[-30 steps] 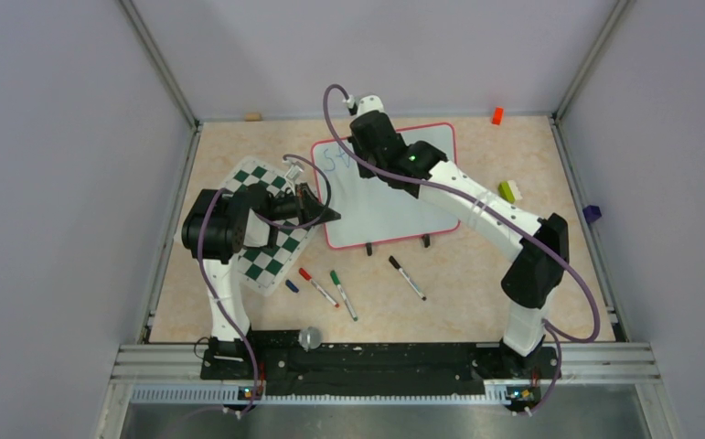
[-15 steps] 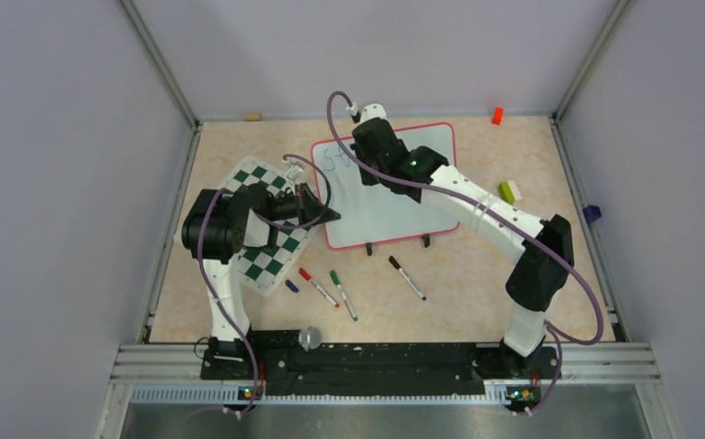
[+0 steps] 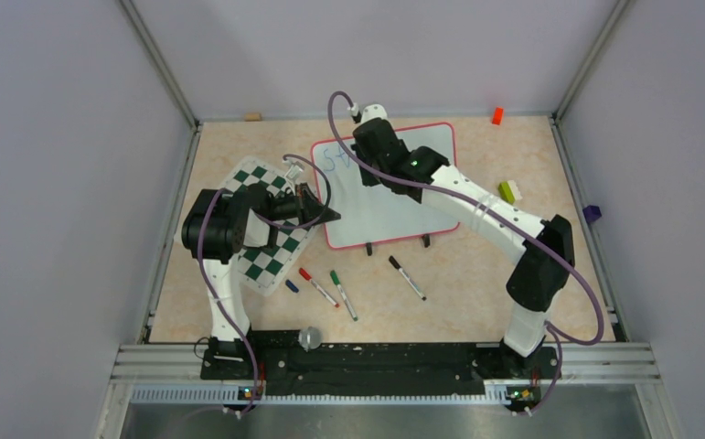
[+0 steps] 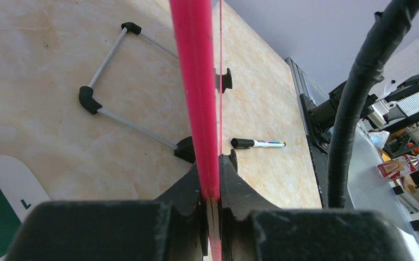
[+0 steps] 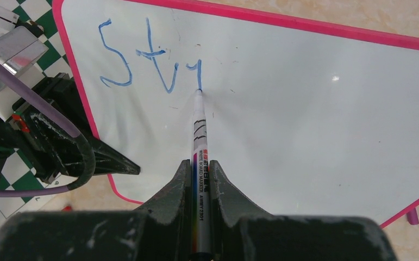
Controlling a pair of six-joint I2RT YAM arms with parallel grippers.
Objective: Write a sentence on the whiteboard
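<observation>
While clamped tight on one marker point(image 5: 198, 117), pressing its tip onto the whiteboard point(image 5: 305, 109): right fingers point(image 5: 200, 163), low centre of the right wrist view. Touching the foot of the rightmost blue stroke with that tip. One sentence point(image 5: 151, 53) begun at upper left of the board: four blue marks, roughly "St" plus one more stroke.

Pinched shut on the board's pink frame, lower centre of the left wrist view: left fingers point(image 4: 212, 163). Two black clips point(image 4: 226, 80) along that edge, one wire stand point(image 4: 87, 99) beyond it on the bench point(image 4: 44, 65).

From above, board at upper centre, just right of one checkered mat point(image 3: 266, 265). Below the board, three loose pens on the bench: red marker point(image 3: 318, 287), green marker point(image 3: 343, 294), black marker point(image 3: 407, 278). Just left of the red one, one small blue cap point(image 3: 292, 285). Four markers in all, counting the held one.

Four small blocks, well apart: orange block point(image 3: 496, 115) at top right, yellow-green block point(image 3: 509, 190) at right, purple block point(image 3: 592, 213) at the far right edge, tan block point(image 3: 253, 116) at top left of the bench.
</observation>
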